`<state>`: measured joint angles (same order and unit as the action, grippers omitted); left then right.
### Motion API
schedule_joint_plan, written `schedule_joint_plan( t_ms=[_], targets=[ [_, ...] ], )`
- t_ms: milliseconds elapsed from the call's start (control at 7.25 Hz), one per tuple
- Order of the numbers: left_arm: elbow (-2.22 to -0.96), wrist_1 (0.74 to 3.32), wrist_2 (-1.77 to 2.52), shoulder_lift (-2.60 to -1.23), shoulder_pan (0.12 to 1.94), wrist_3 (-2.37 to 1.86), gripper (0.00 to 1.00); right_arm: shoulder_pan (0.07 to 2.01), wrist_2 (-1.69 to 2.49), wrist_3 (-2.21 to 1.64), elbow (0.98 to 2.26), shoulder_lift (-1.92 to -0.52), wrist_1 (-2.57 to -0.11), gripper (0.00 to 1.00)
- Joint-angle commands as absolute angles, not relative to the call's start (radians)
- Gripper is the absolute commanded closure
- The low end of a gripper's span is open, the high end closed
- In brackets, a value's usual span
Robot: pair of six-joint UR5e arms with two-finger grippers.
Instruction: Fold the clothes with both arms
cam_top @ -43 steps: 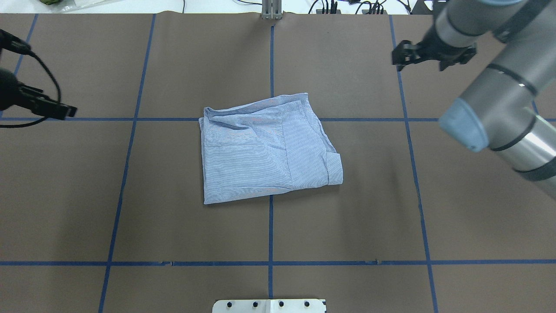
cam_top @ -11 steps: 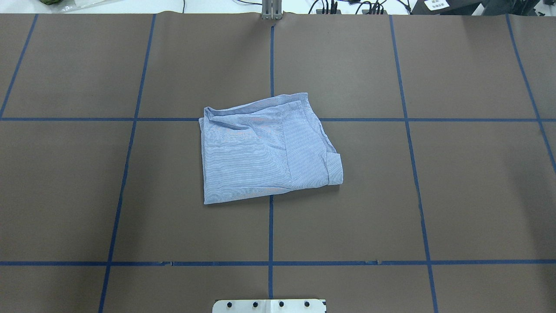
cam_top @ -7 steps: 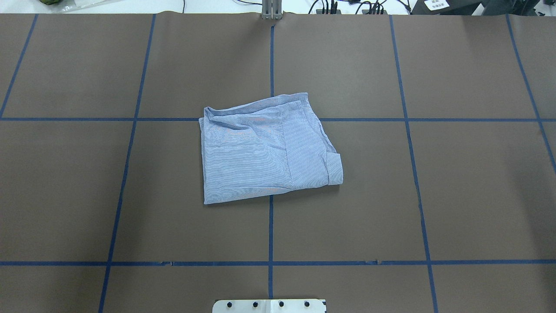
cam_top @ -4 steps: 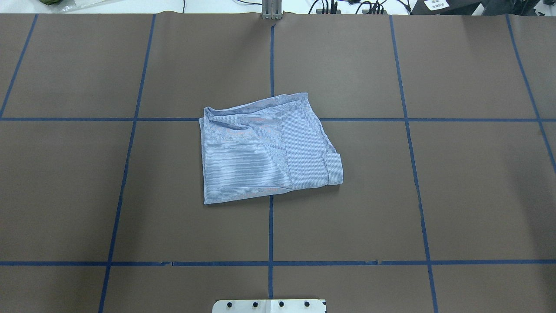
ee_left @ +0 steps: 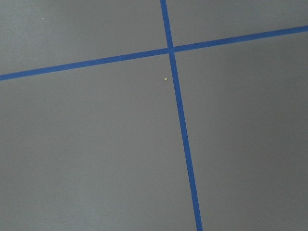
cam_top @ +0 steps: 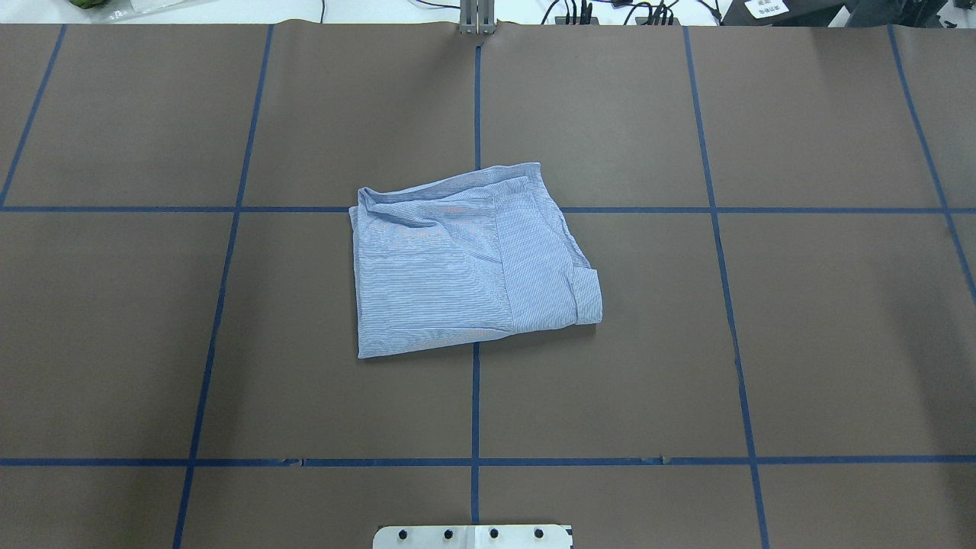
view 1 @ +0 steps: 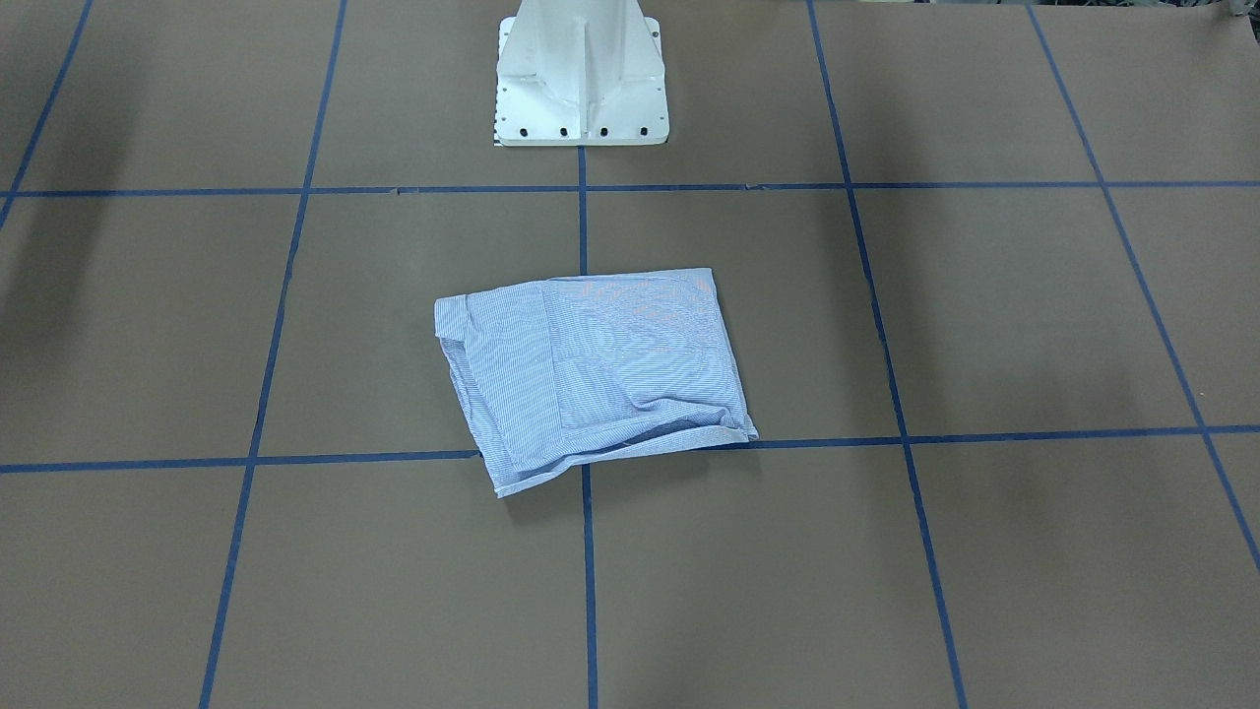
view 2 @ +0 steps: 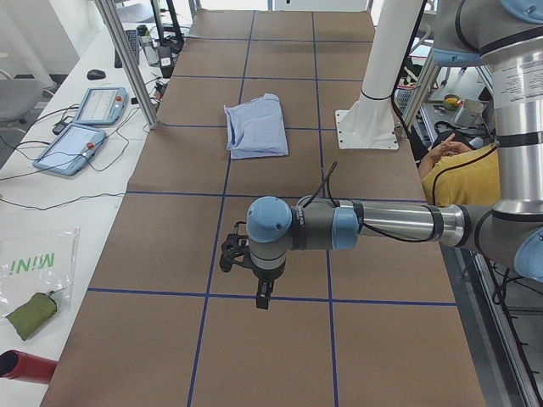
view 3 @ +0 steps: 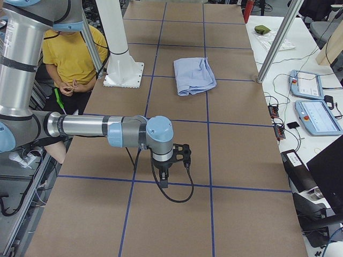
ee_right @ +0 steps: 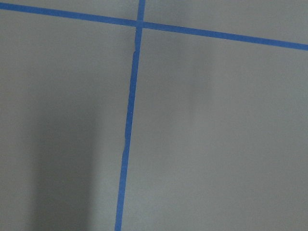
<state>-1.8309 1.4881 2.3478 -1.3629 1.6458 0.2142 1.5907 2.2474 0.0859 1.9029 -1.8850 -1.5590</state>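
The clothes, one light blue striped shirt (cam_top: 457, 267), lie folded into a rough rectangle at the table's centre, also in the front-facing view (view 1: 591, 379) and both side views (view 2: 254, 127) (view 3: 194, 75). Neither arm touches it. My left gripper (view 2: 260, 292) hangs over the table's left end, far from the shirt, pointing down. Likewise, my right gripper (view 3: 163, 175) hangs over the right end. Both grippers show only in the side views, so I cannot tell whether they are open or shut. The wrist views show only brown table cover and blue tape.
The white pedestal (view 1: 581, 79) stands at the robot's edge of the table. A person in a yellow shirt (view 3: 69, 53) sits behind it. Tablets (view 2: 81, 127) and cables lie on the side bench beyond the far table edge.
Both arms have left the overhead view since the earliest frame. Over the last second and a half the shirt has stayed as it was.
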Motion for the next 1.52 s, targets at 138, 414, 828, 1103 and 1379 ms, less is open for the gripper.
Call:
schedule_joint_plan(
  t_ms=[138, 414, 828, 1103, 1379],
  targets=[
    [-1.813, 1.488, 2.347, -1.338, 1.646, 0.215, 0.0, 1.591, 2.252, 0.086, 1.917, -1.919, -1.559, 0.0],
    [-1.796, 1.488, 2.347, -1.338, 1.644, 0.215, 0.0, 1.591, 2.252, 0.086, 1.919, -1.922, -1.56, 0.0],
    [-1.78, 1.488, 2.347, -1.339, 1.644, 0.215, 0.0, 1.589, 2.253, 0.087, 1.919, -1.922, -1.56, 0.0],
    [-1.784, 1.491, 2.35, -1.354, 1.643, 0.215, 0.0, 1.589, 2.26, 0.086, 1.918, -1.922, -1.559, 0.0],
    [-1.792, 1.502, 2.355, -1.356, 1.641, 0.213, 0.0, 1.589, 2.263, 0.086, 1.914, -1.922, -1.559, 0.0]
  ],
)
